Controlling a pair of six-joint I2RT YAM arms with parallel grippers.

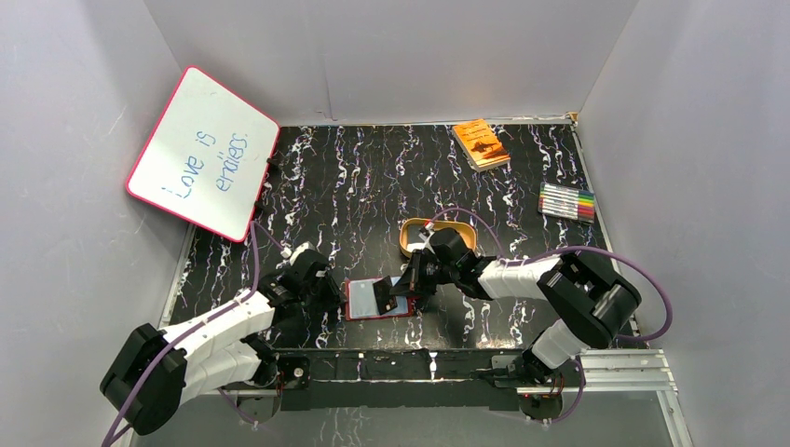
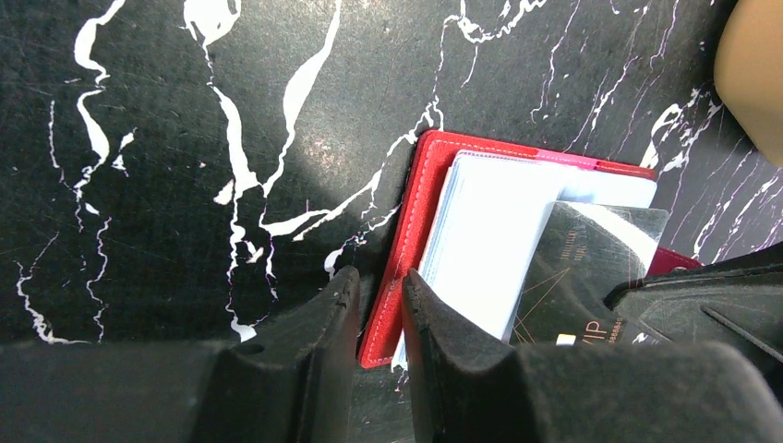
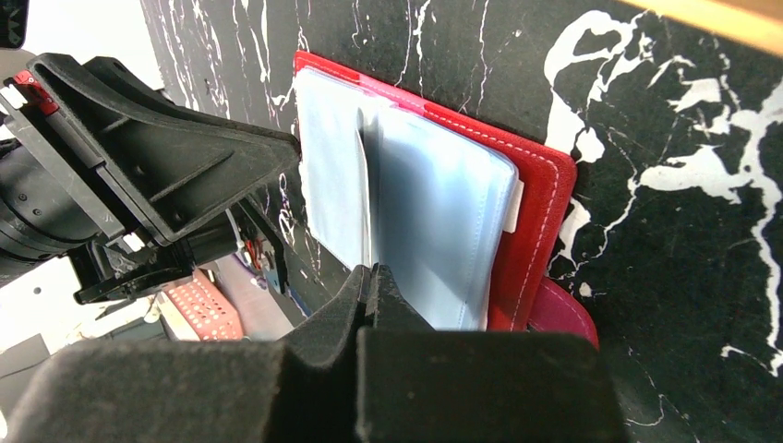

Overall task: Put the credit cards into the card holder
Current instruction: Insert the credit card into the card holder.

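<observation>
Broadly, biggest first: black marbled bench (image 1: 373,177), w/ both arms reaching to its near-centre. Left hand (image 2: 380,279) is narrow, its fingers straddling the left edge of the holder's red cover. Can't tell whether it's actually pinching or only bracketing it. Right hand (image 3: 369,274) is closed tight and seems to have a dark card (image 2: 577,268) nipped between the tips. That card shows edge-on from the right wrist cam, and flat w/ gold print from the left wrist cam.

Card holder (image 1: 365,298) lies open on the bench between the two hands, near the gold tray (image 1: 406,238). Red cover is down, clear plastic sleeves (image 3: 434,212) up, snap tab (image 3: 565,312) poking out at one side.

Handling, as a judgement: holder looks light & floppy and prob. slides on the glossy bench. So pin it at the cover edge, not by the sleeves, which look soft, slick & apt to buckle. Card looks thin, stiff, slippery. Best held by a short end, leaving most of its length free to enter a sleeve mouth. If misaligned, it'd likely ride over the sleeve instead of going in.
</observation>
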